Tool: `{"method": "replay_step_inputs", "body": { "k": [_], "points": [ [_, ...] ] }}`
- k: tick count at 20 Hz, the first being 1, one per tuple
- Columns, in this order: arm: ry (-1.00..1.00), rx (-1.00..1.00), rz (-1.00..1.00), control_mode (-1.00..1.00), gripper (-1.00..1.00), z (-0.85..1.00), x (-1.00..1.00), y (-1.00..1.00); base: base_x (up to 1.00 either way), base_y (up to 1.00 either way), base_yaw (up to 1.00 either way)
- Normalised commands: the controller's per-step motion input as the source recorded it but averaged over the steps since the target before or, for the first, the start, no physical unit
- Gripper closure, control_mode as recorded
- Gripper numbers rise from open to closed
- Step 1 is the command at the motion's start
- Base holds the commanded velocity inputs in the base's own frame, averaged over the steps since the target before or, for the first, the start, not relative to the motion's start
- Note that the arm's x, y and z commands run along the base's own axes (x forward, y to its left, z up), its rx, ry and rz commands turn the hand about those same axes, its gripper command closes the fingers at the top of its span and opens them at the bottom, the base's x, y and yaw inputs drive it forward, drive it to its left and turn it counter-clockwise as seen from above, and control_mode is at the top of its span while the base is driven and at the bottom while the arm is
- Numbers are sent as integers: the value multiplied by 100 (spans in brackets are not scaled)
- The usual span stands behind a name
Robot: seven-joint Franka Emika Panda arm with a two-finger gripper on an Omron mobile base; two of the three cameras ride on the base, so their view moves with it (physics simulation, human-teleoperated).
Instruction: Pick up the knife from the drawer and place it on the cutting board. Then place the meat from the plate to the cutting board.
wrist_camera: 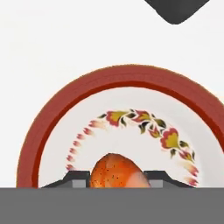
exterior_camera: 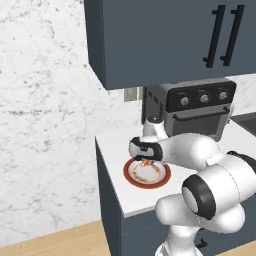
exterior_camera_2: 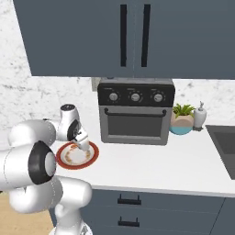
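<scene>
Meat (wrist_camera: 114, 171) sat between my tool's (exterior_camera: 145, 162) two fingertips (wrist_camera: 76, 178), which stood close on either side; whether they gripped it I could not tell. Directly beneath my tool lay the plate (exterior_camera: 161, 180), on the white counter (exterior_camera_2: 183, 170).

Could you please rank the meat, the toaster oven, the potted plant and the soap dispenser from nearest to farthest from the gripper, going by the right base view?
1. Meat: between the fingertips of the gripper, on the plate.
2. Toaster oven: just right of the gripper, on the counter.
3. Potted plant: right of the oven.
4. Soap dispenser: right of the plant, by the sink.
</scene>
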Motion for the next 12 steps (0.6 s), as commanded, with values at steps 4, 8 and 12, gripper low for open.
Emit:
{"method": "replay_step_inputs", "body": {
  "k": [4, 8, 12],
  "points": [
    [-1, 3, -2, -100, 100, 42, -63, -28, 0, 0, 0],
    [-6, 0, 0, -100, 100, 34, -52, -33, 0, 0, 0],
    [-8, 0, -1, -100, 100, 39, -15, -21, 0, 0, 0]
  ]
}}
